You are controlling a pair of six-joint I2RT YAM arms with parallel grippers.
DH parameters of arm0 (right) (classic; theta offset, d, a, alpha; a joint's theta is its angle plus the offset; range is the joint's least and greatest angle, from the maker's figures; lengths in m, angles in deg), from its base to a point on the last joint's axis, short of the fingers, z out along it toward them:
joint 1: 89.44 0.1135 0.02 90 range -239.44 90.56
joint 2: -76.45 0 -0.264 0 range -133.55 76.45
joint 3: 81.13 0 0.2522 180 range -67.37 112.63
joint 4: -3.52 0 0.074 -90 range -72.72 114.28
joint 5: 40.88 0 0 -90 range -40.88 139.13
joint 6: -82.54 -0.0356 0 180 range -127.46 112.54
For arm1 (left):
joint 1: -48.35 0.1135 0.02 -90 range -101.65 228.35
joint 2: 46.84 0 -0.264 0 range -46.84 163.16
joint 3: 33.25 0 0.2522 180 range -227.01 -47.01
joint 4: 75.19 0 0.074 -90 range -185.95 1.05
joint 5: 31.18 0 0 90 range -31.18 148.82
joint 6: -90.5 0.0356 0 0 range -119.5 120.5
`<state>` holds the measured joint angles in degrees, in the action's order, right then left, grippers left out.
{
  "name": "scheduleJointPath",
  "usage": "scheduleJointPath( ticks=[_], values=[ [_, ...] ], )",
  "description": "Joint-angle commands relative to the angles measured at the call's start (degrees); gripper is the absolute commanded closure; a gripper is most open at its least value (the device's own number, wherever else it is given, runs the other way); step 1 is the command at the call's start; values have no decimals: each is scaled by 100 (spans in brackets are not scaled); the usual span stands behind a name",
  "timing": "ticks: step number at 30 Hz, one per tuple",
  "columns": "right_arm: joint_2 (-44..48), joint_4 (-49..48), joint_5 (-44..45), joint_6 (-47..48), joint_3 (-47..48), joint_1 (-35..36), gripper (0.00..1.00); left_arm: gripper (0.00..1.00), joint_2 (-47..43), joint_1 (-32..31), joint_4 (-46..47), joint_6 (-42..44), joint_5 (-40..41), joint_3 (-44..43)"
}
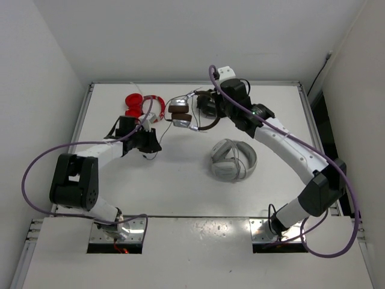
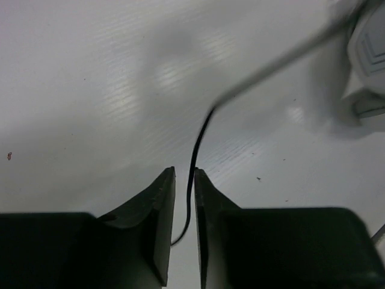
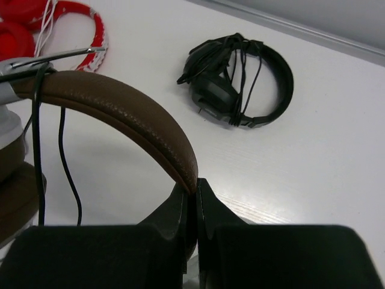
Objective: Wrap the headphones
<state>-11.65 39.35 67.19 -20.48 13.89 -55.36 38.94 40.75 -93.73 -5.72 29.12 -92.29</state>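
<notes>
Left gripper (image 2: pixel 183 176), nearest and on the left of the table, has its fingers drawn almost together with the thin black cable (image 2: pixel 194 153) running between them, not pinched. Farther off and to the right, the right gripper (image 3: pixel 195 188) is pressed tight on the brown headband (image 3: pixel 120 105) of the headphones (image 1: pixel 179 113), which are at the far middle of the table, just right of the red headphones (image 1: pixel 144 103). I judge the cable limp, light and slippery, likely to slide through a loose pinch. The padded band looks springy but firm, the better hold while loops go round it.
</notes>
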Motion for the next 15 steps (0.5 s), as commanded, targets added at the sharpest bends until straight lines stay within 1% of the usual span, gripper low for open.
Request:
scheduleJointPath(
  ticks=[1,4,7,8,9,15],
  values=[
    [12,-624,206,-447,207,-174,100,72,342,-58,310,59,17,-191],
    [-41,-572,154,-447,207,-174,100,66,474,-58,442,173,16,-245],
    [-94,-519,101,-500,207,-227,100,62,475,-58,442,401,16,-306],
    [-94,-519,49,-500,146,-227,100,57,475,-58,442,576,16,-306],
    [-94,-519,48,-500,145,-227,100,55,423,-58,442,665,68,-306],
    [-147,-519,-5,-500,22,-227,100,54,483,-58,337,1245,314,-306]
  ],
)
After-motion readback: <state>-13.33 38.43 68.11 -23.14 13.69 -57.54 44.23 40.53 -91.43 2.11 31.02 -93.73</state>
